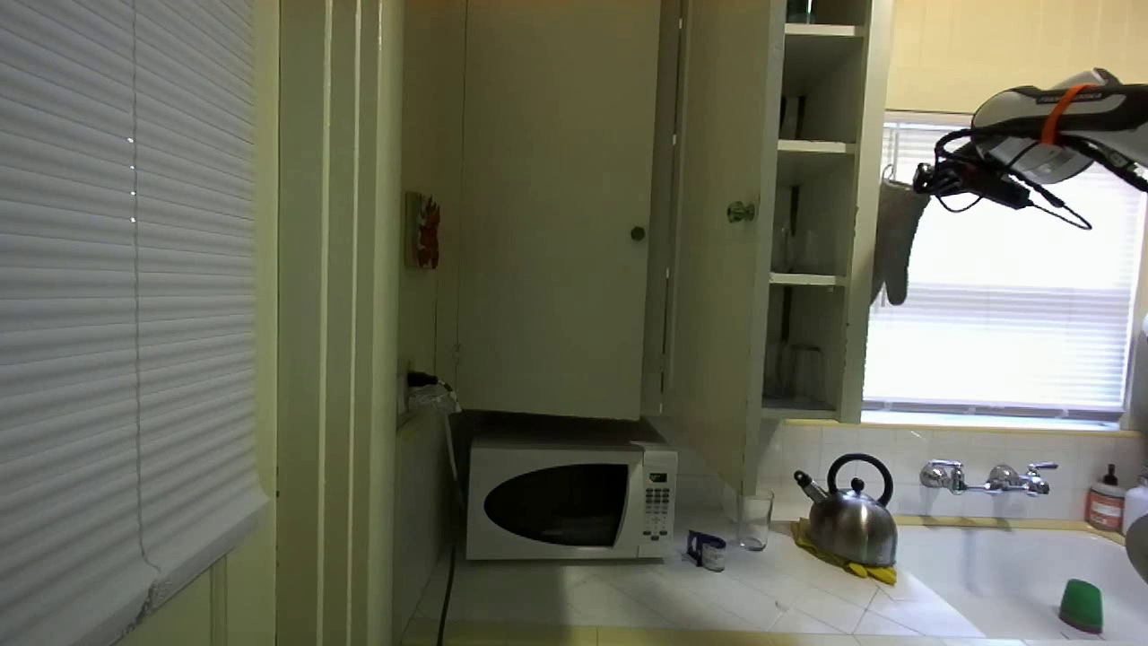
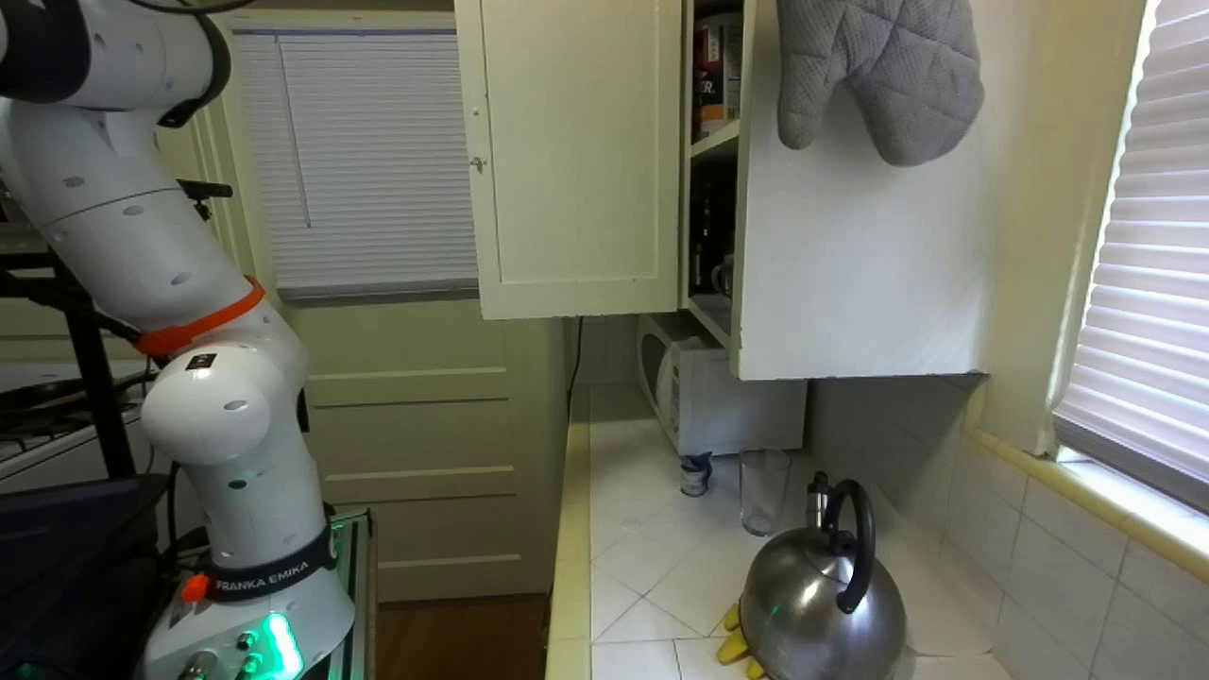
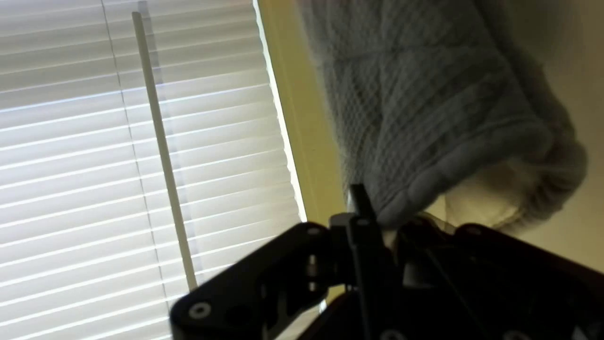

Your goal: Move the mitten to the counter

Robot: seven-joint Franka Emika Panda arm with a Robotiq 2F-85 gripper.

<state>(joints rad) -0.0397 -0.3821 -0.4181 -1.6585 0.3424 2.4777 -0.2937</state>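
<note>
In an exterior view. Item: mitten [image 1: 900,242], dark against the window light, hanging rounded end down beside the cabinet [image 1: 855,359]. What looks like a loop [image 1: 888,171] shows at its top; we suppose a hook we cannot make out, placed handy to the sink [image 1: 987,565]. Item: gripper [image 1: 924,178], at the mitten's upper corner on the window side. Item: kettle [image 1: 852,529], on a yellow pad [image 1: 825,557], presumably sparing the tiles its heat. Item: microwave [image 1: 571,502], beneath the cabinet, probably for the wall plug [image 1: 421,379] near it.

In an exterior view. Item: mitten, hung along the side panel [image 2: 859,274], thumb downward, top cut off. Item: counter [image 2: 642,567], pale tile, well below the mitten; we judge the loop must come free before any lowering. Item: glass tumbler [image 2: 763,491], between microwave and kettle, which a swinging mitten might knock. The gripper lies outside this view.

In the wrist view. Item: fingers [image 3: 361,208], close together and, as we read it, clamped on a corner of the mitten's cuff [image 3: 472,161], which gapes beside them. We think the corner suits because a hem pinches more readily than the quilted body.
</note>
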